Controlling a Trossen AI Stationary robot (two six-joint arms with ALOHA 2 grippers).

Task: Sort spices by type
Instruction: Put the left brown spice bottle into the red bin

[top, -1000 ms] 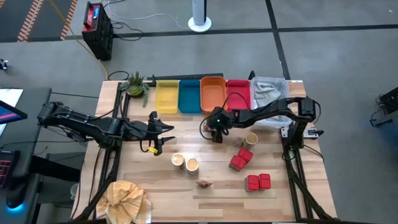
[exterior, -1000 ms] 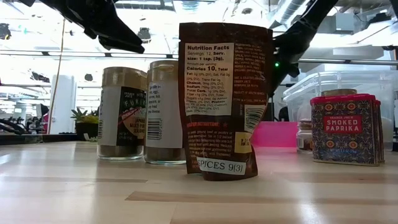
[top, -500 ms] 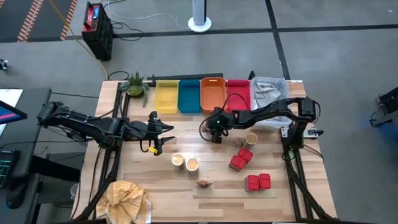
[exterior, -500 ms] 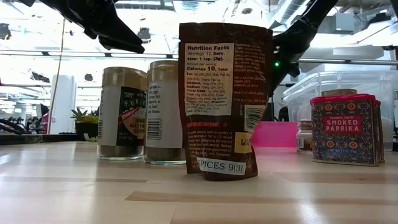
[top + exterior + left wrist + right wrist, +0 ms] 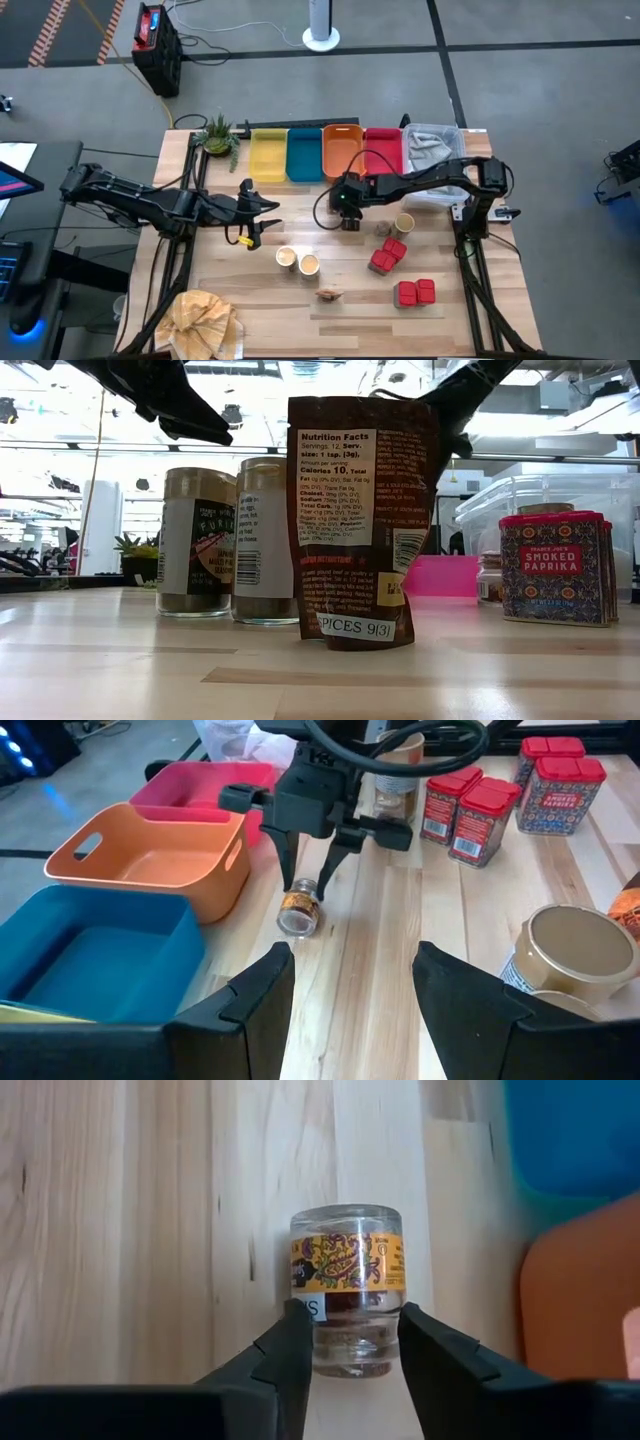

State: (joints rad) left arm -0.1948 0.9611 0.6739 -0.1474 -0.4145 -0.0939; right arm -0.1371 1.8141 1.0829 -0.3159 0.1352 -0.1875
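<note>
My right gripper (image 5: 348, 218) is near the table's middle, just in front of the orange tray (image 5: 342, 150), shut on a tiny glass jar (image 5: 348, 1280) with a yellow patterned label. My left gripper (image 5: 262, 215) hangs open above the table's left part, holding nothing; its wrist view looks toward the jar (image 5: 298, 910). Two pale round tubs (image 5: 297, 261) stand on their bases near the middle front, a third (image 5: 404, 222) to the right. Red boxy packs (image 5: 388, 255) (image 5: 414, 292) stand at the right front. The dark-tan packet (image 5: 360, 520) stands upright at the near edge. My right gripper pinches the jar between its two fingers, on the sides of the end nearest the wrist (image 5: 345, 1335). The fingers (image 5: 290, 870) come steeply from above, slanting from the table's right. The jar lies along the fingers, tilted; whether its lower end rests on the table I cannot tell.
Yellow (image 5: 267, 155), blue (image 5: 303, 153), orange and red (image 5: 382, 150) trays line the far edge, beside a clear bin (image 5: 432, 150) with cloth. A potted plant (image 5: 218, 135) stands at the far left, a yellowish-tan cloth (image 5: 205, 320) at the near left corner.
My right gripper has risen a little and tipped, its wrist shifting slightly toward the table's left. My left arm has kept still.
</note>
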